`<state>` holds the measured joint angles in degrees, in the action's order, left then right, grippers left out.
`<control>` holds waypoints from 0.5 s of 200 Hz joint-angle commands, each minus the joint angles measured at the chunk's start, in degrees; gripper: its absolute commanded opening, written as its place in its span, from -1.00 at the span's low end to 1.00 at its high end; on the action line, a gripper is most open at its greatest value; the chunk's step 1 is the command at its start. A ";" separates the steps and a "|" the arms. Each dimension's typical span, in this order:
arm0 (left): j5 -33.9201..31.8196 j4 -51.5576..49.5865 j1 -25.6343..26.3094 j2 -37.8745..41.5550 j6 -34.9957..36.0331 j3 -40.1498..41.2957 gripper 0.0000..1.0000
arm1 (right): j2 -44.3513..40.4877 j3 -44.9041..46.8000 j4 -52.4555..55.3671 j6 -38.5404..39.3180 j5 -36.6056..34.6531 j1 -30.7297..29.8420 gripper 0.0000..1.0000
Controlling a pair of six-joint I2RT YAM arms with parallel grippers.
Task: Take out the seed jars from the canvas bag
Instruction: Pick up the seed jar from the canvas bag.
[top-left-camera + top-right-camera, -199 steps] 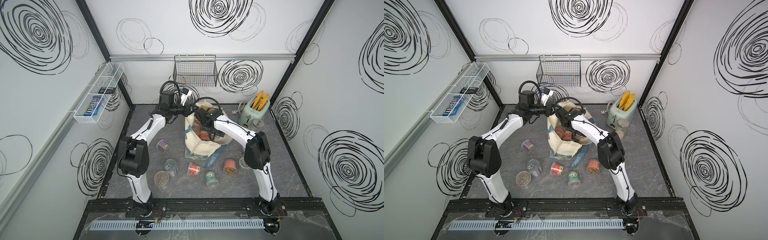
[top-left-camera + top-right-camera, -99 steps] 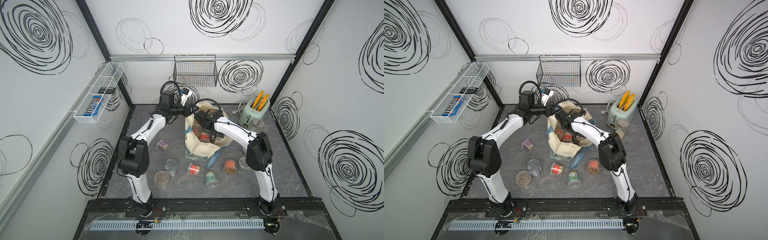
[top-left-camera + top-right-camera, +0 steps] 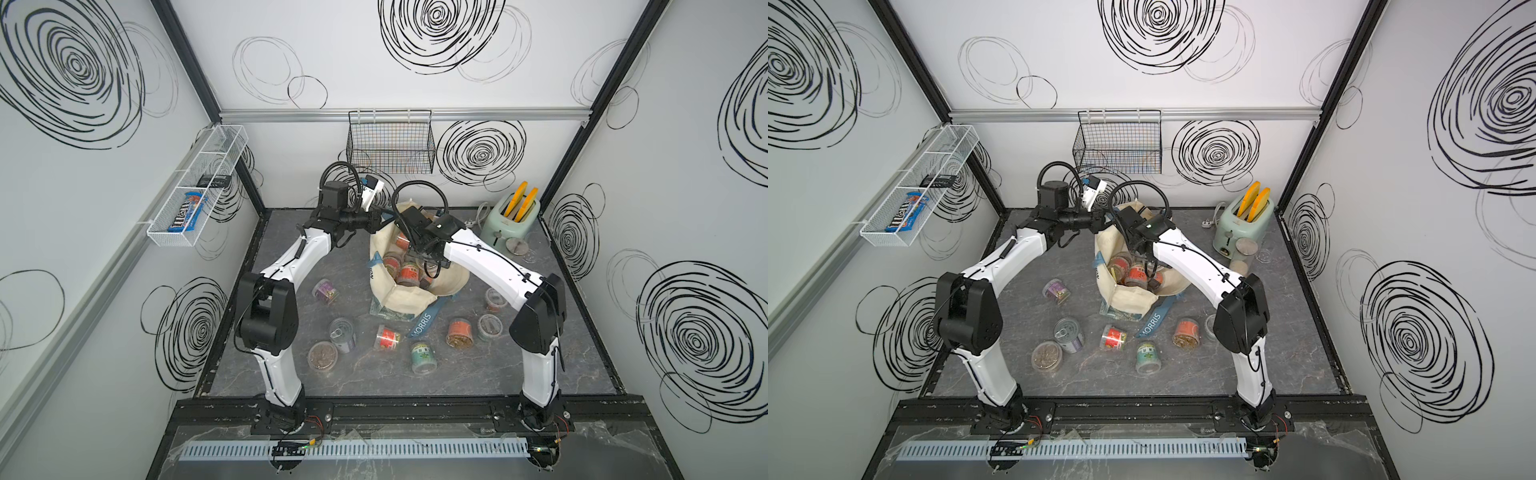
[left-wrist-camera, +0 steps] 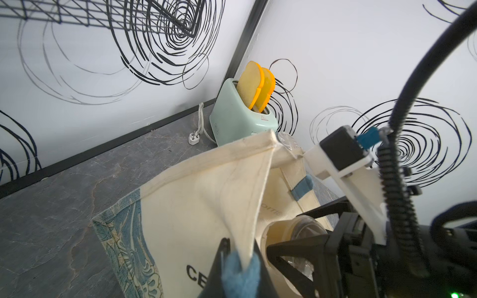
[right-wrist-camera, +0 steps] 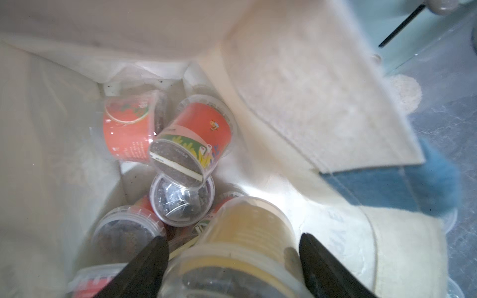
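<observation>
In a top view I've got the canvas bag (image 3: 409,297) mid-table (image 3: 478,374), mouth up, with some seed jars (image 3: 409,272) inside and more lying loose on the table in front of it and to both sides; left wrist cam: left gripper (image 4: 238,260) is pinched tight on the bag's rim and blue handle (image 4: 241,281), fabric pulled taut; right wrist cam: right gripper (image 5: 233,238) is down inside the bag, jaws clamped round a yellow-label jar (image 5: 247,222), orange-label jars (image 5: 204,126) just beyond it.
</observation>
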<state>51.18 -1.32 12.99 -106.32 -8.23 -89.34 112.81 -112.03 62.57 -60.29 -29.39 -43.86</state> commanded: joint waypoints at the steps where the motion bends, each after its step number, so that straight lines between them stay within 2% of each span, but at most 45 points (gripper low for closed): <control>1: 2.92 8.09 -0.27 3.67 -0.37 -0.84 -1.00 | -3.63 -1.65 1.17 0.66 0.09 -0.30 0.63; 63: 2.61 6.70 -0.48 3.49 1.29 -0.85 -1.00 | -12.98 0.63 -0.08 5.10 -0.65 3.31 0.65; 87: 2.69 6.51 -1.02 3.36 1.43 -0.57 -1.00 | -19.48 6.77 -4.33 8.09 -0.65 6.11 0.64; 100: 2.70 6.51 -1.32 3.27 1.31 -0.57 -1.00 | -23.42 11.70 -7.15 8.77 2.35 9.46 0.63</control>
<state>51.18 -1.41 12.67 -106.32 -7.68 -89.34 95.53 -106.50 59.29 -54.39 -28.67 -38.59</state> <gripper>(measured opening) 0.114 0.821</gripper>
